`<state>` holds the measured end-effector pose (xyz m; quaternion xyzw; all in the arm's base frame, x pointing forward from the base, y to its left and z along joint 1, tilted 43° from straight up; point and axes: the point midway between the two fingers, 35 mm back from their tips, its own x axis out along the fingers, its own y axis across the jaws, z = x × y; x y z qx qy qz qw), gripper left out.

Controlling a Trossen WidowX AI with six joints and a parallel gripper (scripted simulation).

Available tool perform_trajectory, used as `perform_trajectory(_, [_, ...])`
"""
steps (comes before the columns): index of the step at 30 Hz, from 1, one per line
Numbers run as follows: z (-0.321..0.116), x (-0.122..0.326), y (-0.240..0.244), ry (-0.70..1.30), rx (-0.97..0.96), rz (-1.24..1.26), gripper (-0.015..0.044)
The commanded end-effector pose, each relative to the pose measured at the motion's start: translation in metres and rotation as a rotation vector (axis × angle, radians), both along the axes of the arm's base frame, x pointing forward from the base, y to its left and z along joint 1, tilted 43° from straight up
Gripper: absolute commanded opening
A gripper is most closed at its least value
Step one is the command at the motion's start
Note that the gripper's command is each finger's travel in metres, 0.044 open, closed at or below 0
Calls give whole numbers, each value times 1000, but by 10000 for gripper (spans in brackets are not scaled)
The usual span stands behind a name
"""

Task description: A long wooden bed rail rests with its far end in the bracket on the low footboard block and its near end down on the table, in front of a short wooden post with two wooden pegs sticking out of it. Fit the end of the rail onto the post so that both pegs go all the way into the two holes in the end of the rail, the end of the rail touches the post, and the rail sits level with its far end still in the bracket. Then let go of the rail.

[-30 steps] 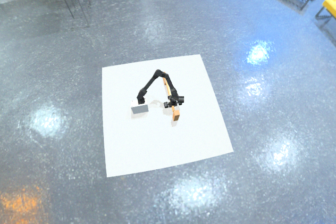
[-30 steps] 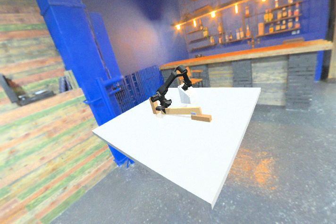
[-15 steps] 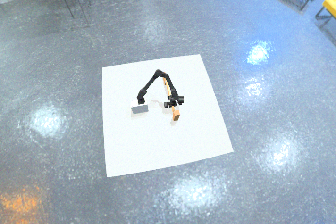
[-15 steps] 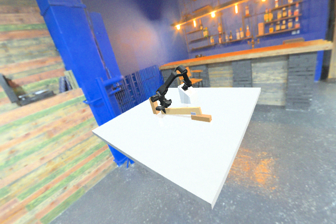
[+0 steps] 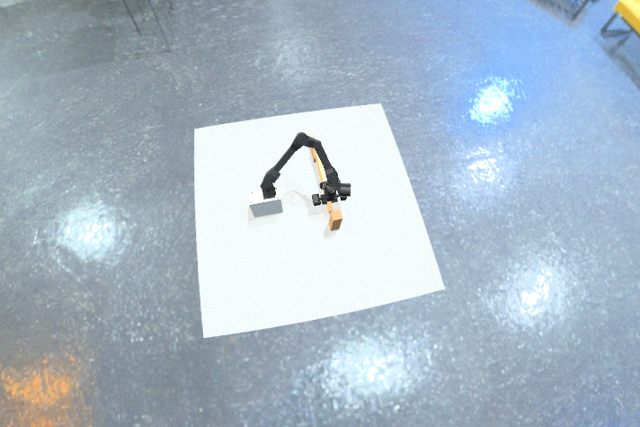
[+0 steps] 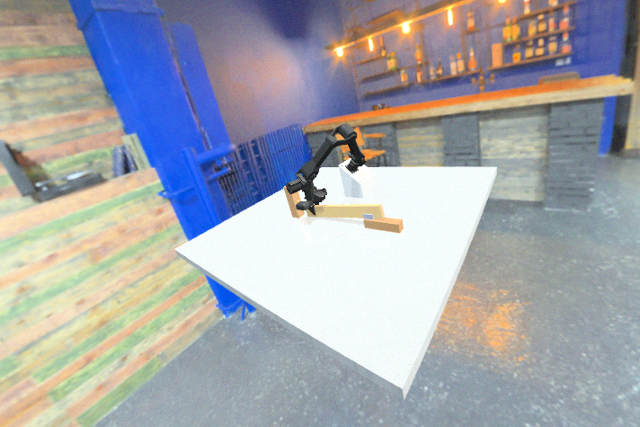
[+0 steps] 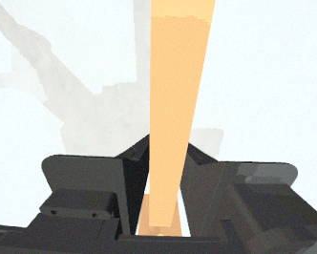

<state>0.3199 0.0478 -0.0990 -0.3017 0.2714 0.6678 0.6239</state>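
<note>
1. Blue walls and a long bar counter stand beyond the white table where we are working.
2. Our pincer is drawn in narrow, holding the rail from both sides near its near end.
3. From the pincer, the rail runs away to its far end, at the bracket on the low footboard block. Just beyond the pincer the other way stands the post. We cannot tell whether the rail's end touches it, and the pegs and holes are not clear to us.
4. We judge the grip made and the fitting still ahead: raise the near end to level, line it up, then push toward the post.
5. Lifting too little or too much would leave the holes off the pegs, and pushing then could jam the end or shove the post.
6. Pulling back too far for clearance, or swinging sideways, might work the far end out of its bracket.
7. With the hold so near one end, the long weight beyond the pincer could make the rail pivot between the fingers. Letting go before the pegs are fully home could drop it.
</note>
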Motion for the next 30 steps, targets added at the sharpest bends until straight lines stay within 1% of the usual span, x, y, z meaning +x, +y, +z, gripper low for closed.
perform_trajectory(1, [5, 3, -4, -13, 6, -7, 0])
perform_trajectory(30, [16, 5, -13, -13, 6, -7, 0])
